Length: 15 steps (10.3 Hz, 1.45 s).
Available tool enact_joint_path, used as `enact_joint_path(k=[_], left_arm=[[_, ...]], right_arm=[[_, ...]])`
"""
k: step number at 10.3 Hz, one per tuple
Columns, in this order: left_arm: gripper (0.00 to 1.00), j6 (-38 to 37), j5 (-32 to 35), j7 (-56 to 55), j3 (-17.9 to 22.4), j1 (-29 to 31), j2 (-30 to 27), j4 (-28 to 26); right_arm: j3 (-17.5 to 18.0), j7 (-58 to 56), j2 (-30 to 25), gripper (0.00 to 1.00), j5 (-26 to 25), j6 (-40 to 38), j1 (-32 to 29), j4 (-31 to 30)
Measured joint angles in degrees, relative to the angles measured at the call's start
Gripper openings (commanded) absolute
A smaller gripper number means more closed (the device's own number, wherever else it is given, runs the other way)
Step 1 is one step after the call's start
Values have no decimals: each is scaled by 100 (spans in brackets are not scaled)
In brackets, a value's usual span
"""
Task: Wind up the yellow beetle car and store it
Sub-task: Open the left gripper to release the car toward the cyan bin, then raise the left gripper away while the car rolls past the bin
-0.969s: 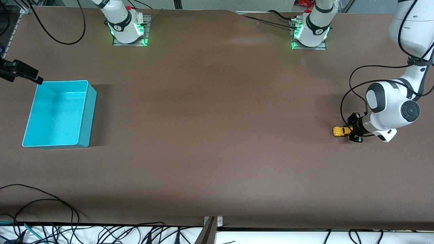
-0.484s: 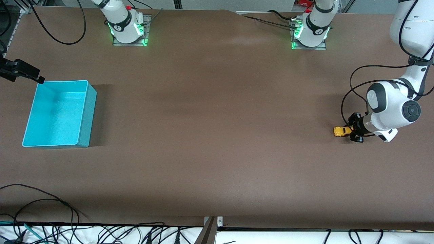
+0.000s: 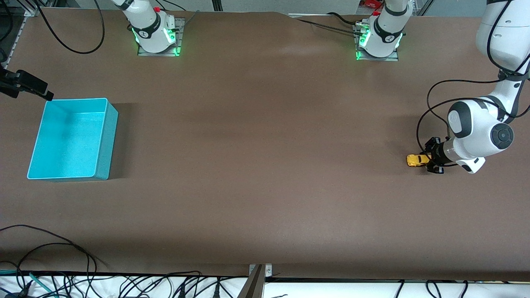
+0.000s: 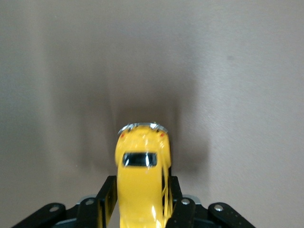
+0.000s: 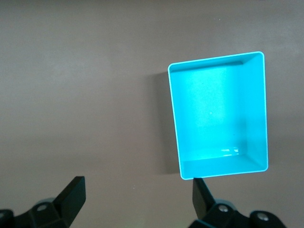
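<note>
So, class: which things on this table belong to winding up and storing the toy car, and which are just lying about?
Belong to the job:
- yellow beetle car
- turquoise bin
- left gripper, around the car
- right gripper, open, waiting by the bin

Lying about:
- cables along the table's near edge

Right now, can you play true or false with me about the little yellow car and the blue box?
1. The yellow beetle car sits inside the turquoise bin. False: it is on the table, at the left arm's end.
2. The left tool has the car between its fingers. True.
3. The bin has nothing in it. True.
4. The right tool is shut. False: it is open, above the table beside the bin.
</note>
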Motion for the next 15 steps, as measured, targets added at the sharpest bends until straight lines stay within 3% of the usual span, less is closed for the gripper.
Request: enact_joint_path(k=[15], left_arm=[[84, -14, 77, 178, -213, -47, -48, 459]], right_arm=[[0, 2, 9, 100, 0, -100, 0, -6]])
